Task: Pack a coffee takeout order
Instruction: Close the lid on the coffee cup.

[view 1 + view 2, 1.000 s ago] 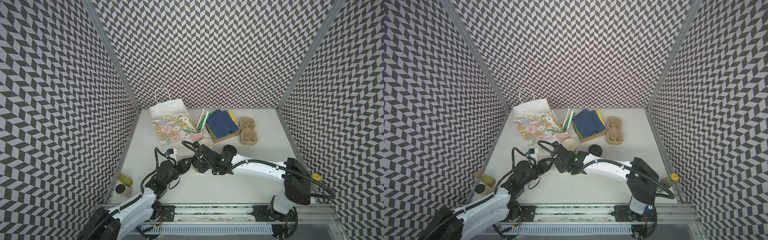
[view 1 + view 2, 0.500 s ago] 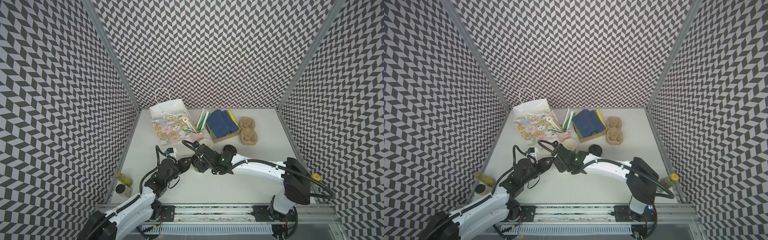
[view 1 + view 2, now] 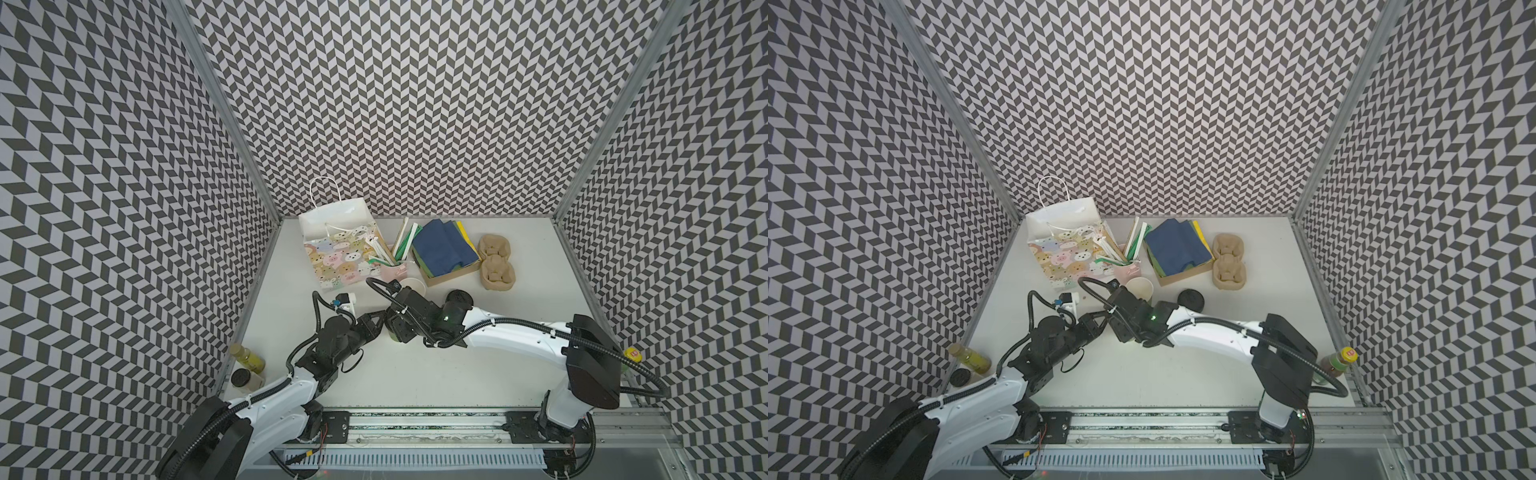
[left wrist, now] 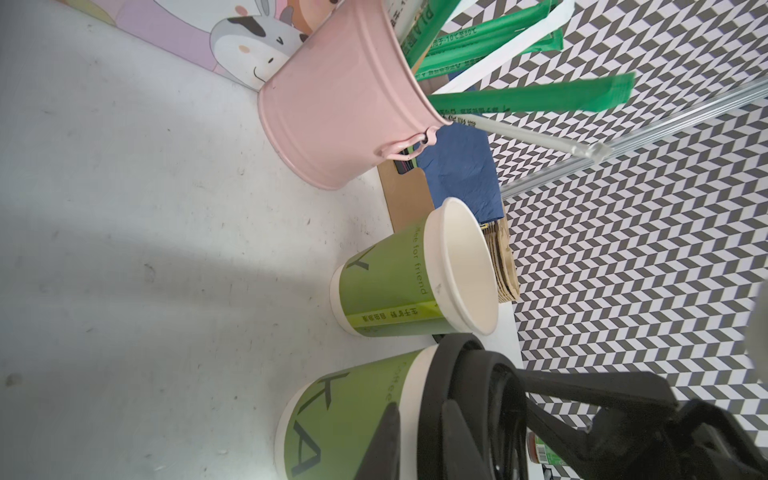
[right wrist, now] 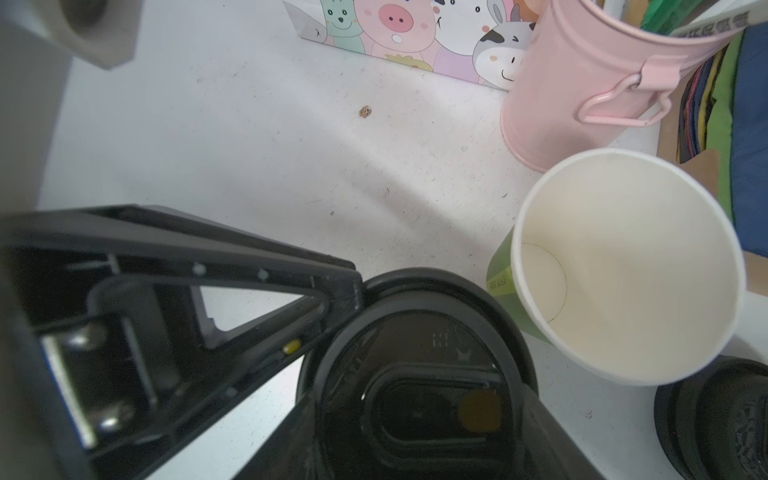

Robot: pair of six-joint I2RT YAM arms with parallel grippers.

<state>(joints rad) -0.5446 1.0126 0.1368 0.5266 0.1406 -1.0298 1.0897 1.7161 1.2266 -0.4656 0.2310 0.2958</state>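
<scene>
Right gripper (image 5: 419, 415), half-open, clasps black lid (image 5: 415, 332) atop upright green cup (image 4: 332, 424) (axis vertical).

Both top views look steeply down from high above the near edge of the table (image 3: 415, 374), far away and almost identical. The left wrist camera looks low along the table, very close to the lidded cup (image 4: 332, 415). The right wrist camera looks down on the black lid (image 5: 415, 332) from very near. Both wrist views share the open cup (image 4: 390, 282) and the pink bucket (image 4: 345, 108)

Green cup (image 4: 386, 286), black lid (image 5: 415, 328), pink bucket (image 4: 340, 108), dark blue napkin (image 3: 444, 249), tan carrier (image 3: 496, 262), black-and-white chevron walls (image 3: 395, 104).
</scene>
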